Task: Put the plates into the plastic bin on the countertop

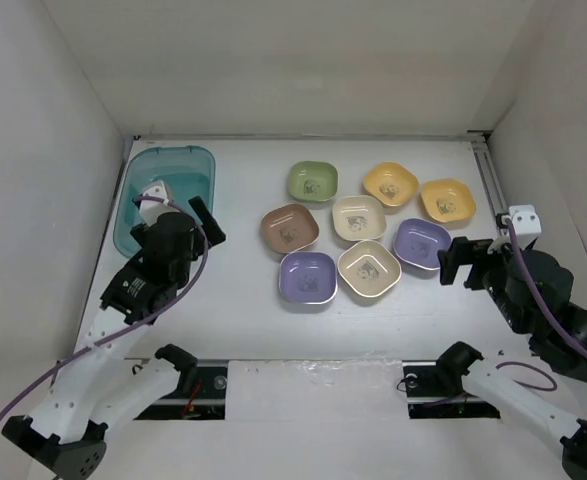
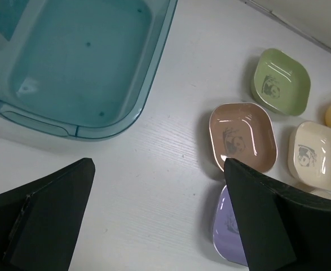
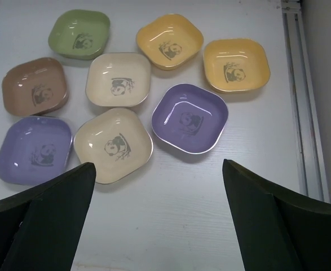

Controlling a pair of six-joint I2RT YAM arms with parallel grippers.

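Both the left gripper [image 2: 158, 166], just beside the near-right corner of the translucent teal rectangular plastic bin [image 2: 69, 129], and the right gripper [image 3: 158, 165], well to its right, hang wide apart and empty, so best pinch one rim of the brown rounded-square dish [image 2: 242, 137], the nearest to the bin among the eight small shallow dishes [image 1: 359, 217] lying right of it.

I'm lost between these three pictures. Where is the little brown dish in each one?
Top external: the brown plate is near the picture's middle, leftmost of the cluster.
Left wrist: right of centre.
Right wrist: at the left edge, upper half.
Shared landmark: the green plate lies up and to its right in all three.
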